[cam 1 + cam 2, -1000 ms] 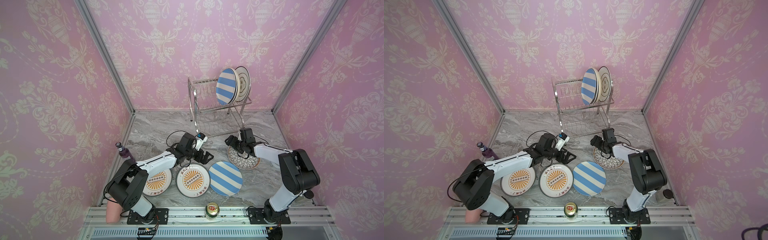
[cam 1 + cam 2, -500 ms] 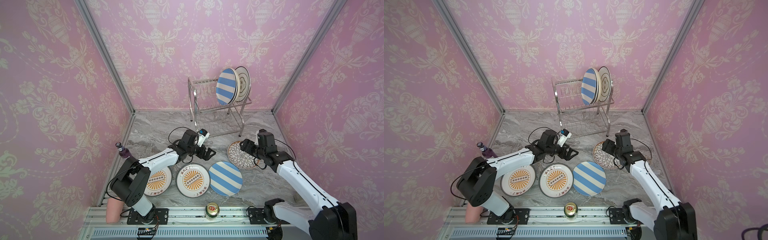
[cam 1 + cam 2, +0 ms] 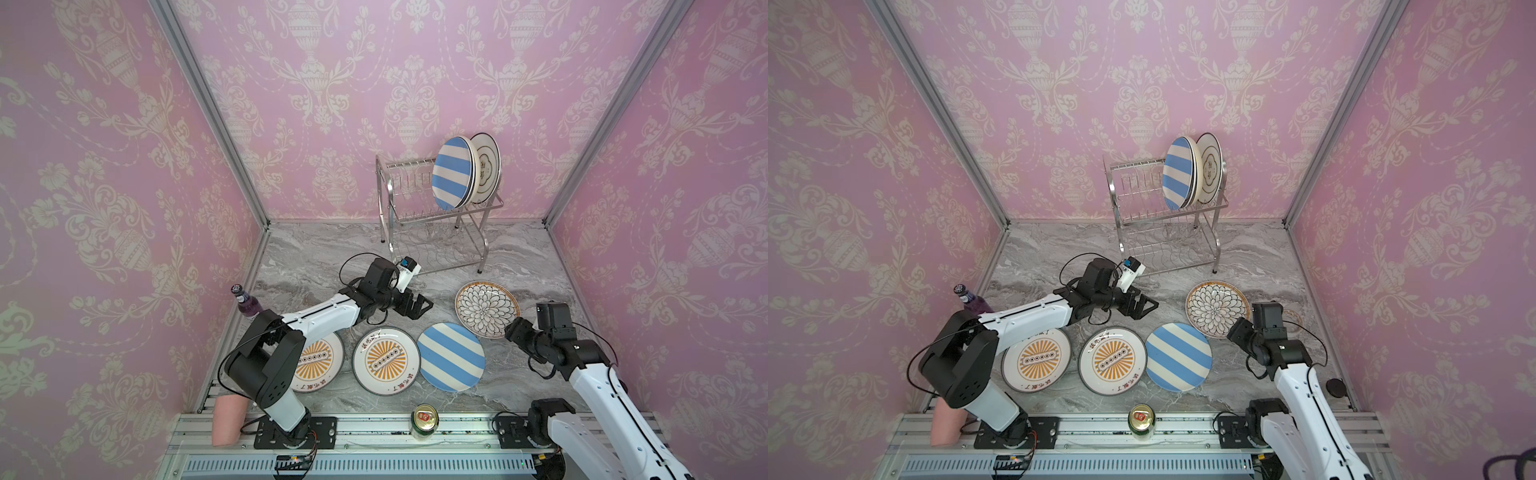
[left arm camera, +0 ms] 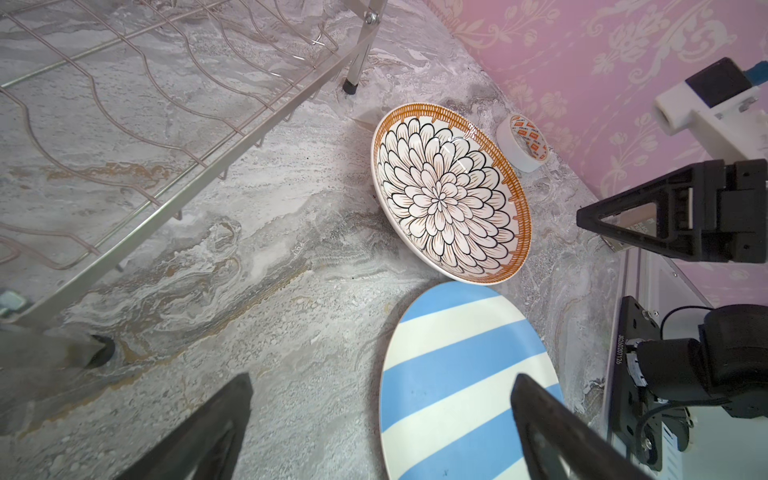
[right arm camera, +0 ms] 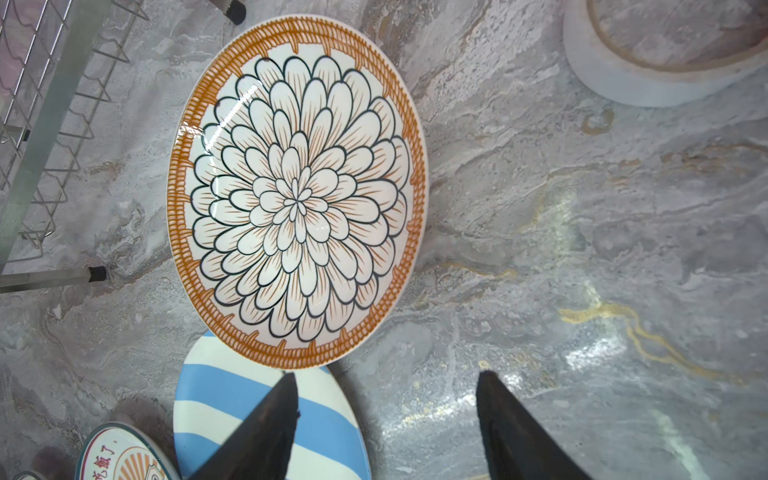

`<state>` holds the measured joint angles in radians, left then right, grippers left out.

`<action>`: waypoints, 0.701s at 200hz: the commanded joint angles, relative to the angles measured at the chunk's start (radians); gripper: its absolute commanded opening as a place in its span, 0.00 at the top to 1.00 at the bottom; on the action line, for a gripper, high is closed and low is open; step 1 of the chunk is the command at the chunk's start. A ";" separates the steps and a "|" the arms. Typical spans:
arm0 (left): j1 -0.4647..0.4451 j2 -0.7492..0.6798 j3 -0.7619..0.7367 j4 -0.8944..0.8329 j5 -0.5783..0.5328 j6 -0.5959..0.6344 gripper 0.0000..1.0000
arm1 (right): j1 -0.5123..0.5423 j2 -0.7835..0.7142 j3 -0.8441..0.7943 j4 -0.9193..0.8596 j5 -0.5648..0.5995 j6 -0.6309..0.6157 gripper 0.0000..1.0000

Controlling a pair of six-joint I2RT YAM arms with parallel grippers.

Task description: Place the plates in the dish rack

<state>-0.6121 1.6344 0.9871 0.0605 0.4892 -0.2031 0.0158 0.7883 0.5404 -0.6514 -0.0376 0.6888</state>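
Observation:
The dish rack (image 3: pixel 401 195) (image 3: pixel 1136 193) stands at the back. A blue-striped plate (image 3: pixel 451 172) and a black-lined white plate (image 3: pixel 487 168) stand upright in its upper tier. Flat on the marble lie a black floral plate (image 3: pixel 486 309) (image 5: pixel 297 199), a blue-striped plate (image 3: pixel 451 357) (image 4: pixel 453 374) and two orange sunburst plates (image 3: pixel 385 360) (image 3: pixel 322 361), one of them partly under my left arm. My left gripper (image 3: pixel 427 307) (image 4: pixel 382 376) is open and empty, between the rack and the striped plate. My right gripper (image 3: pixel 508 329) (image 5: pixel 386 374) is open and empty at the floral plate's near right edge.
A tape roll (image 4: pixel 523 143) (image 5: pixel 665 62) lies right of the floral plate. A purple bottle (image 3: pixel 245 305) stands by the left wall. A can (image 3: pixel 424 422) and a pink roll (image 3: pixel 226 419) sit at the front rail. A black disc (image 3: pixel 1335 386) lies near the right wall.
My right arm has swung back from the floral plate's far left side to its near right edge; the plate stayed put. My left gripper shifted slightly back.

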 commanded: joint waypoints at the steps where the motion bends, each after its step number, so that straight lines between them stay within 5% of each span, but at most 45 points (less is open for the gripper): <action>1: -0.005 -0.023 0.007 -0.023 -0.001 0.036 0.01 | -0.035 0.011 -0.034 0.027 -0.059 0.002 0.31; 60: 0.003 -0.050 -0.007 -0.052 -0.029 0.056 0.01 | -0.138 0.086 -0.069 0.157 -0.136 -0.020 0.38; 140: 0.028 -0.101 -0.029 -0.084 -0.063 0.066 0.01 | -0.213 0.390 0.026 0.338 -0.171 -0.120 0.54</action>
<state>-0.5980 1.5707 0.9787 0.0090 0.4595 -0.1696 -0.1844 1.1309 0.5026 -0.3653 -0.1993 0.6369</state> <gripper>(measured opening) 0.993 0.475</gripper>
